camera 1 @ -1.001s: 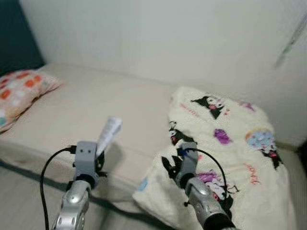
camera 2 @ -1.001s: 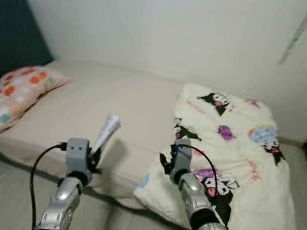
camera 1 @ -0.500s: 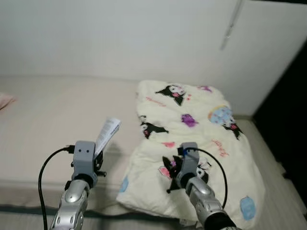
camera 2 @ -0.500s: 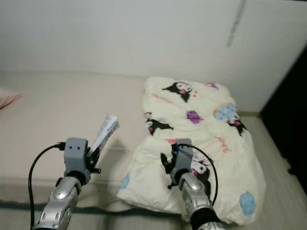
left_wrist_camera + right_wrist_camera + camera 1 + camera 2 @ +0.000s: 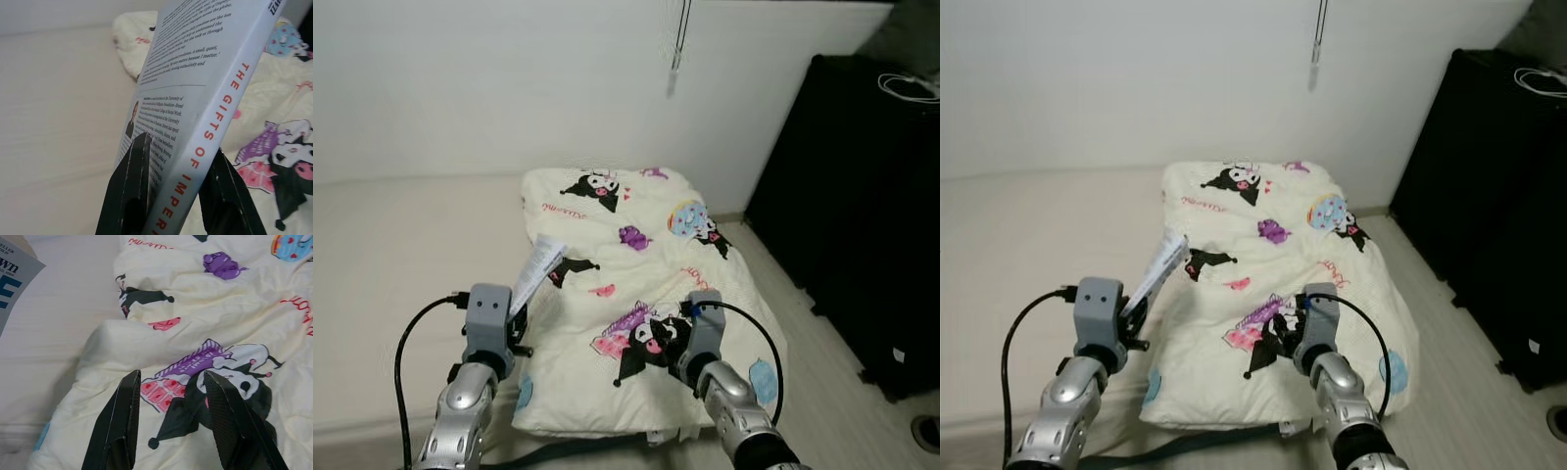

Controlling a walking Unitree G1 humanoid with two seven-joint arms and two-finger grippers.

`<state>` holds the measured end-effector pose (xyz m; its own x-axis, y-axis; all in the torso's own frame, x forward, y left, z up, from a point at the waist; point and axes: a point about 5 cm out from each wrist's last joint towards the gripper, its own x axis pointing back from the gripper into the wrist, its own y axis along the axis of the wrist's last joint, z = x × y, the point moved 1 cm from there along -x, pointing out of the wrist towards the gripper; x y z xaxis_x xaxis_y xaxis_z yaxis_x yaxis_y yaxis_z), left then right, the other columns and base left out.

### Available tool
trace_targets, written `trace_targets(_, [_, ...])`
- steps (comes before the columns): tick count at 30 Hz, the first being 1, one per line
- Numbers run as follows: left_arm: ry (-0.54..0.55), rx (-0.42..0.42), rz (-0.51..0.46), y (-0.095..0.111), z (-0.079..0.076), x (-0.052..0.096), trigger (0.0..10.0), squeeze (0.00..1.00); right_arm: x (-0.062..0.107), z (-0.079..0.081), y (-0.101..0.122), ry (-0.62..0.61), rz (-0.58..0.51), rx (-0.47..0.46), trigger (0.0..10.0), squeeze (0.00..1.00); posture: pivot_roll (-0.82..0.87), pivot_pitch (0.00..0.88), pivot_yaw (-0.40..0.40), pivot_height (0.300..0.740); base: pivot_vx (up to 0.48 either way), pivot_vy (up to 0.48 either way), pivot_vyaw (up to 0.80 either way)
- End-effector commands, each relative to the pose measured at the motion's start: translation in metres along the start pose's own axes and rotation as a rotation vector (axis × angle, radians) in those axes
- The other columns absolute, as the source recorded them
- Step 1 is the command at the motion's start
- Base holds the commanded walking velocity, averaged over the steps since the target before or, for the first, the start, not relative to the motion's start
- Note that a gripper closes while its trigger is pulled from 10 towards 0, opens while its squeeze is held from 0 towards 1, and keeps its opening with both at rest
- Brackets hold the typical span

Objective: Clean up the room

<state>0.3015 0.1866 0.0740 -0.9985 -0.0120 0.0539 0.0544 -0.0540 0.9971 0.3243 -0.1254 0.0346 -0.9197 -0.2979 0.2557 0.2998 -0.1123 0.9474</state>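
Bed (image 5: 391, 235); left gripper (image 5: 172, 193) upraised, gripping book (image 5: 195, 98)

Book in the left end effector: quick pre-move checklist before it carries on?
1. Left end effector shut on the book: ok.
2. Book held near its lower end, spine outward: ok.
3. Right end effector open, free, above the blanket: ok.
4. Blanket laid flat at the foot of the bed: ok, fairly tidy.
5. Drop-off place for the book: cannot tell.
6. Floor by the black cabinet passable: cannot tell.
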Motion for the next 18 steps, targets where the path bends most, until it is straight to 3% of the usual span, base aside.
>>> trace_targets(1, [0.021,0.013,-0.027,0.002,0.002,0.002,10.0,0.0,0.0,0.001,0.0,0.006,0.0,-0.013,10.0,0.0,0.02,0.118,-0.028,0.74,0.0,0.0,0.0])
trace_targets(10, [0.047,0.011,-0.032,0.002,0.004,0.004,10.0,0.0,0.001,0.003,-0.001,0.024,0.003,0.007,10.0,0.0,0.02,0.12,-0.037,0.74,0.0,0.0,0.0])
trace_targets(18, [0.036,0.003,-0.013,-0.005,0.006,0.011,10.0,0.0,0.004,0.019,-0.015,0.153,0.072,0.115,10.0,0.0,0.02,0.117,-0.043,0.74,0.0,0.0,0.0])
